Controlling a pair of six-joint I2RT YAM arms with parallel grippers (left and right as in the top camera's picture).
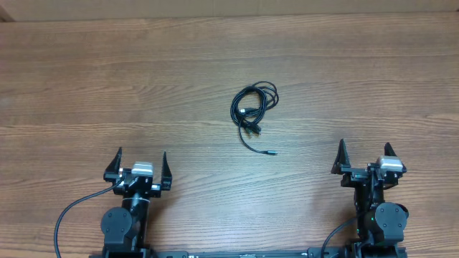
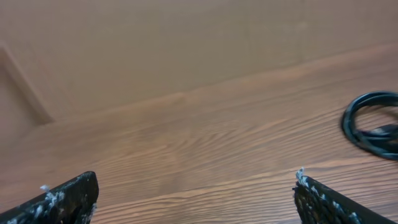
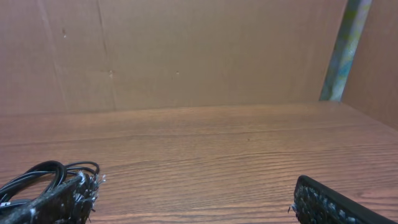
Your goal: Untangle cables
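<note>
Starting conditions apply: no cable is gripped. The cables (image 1: 252, 111) lie as one small coiled bundle near the middle of the bench (image 1: 86, 79), with a free plug end (image 1: 271, 152) trailing toward the robot. The left gripper (image 1: 141, 161) and right gripper (image 1: 366, 154) sit at the near edge, well apart from the bundle, both with jaws spread wide and holding nothing. Judged step: approach, not yet begun. The next move calls for one arm to hold the coil while the other takes the trailing end and draws it clear of the loops.
</note>
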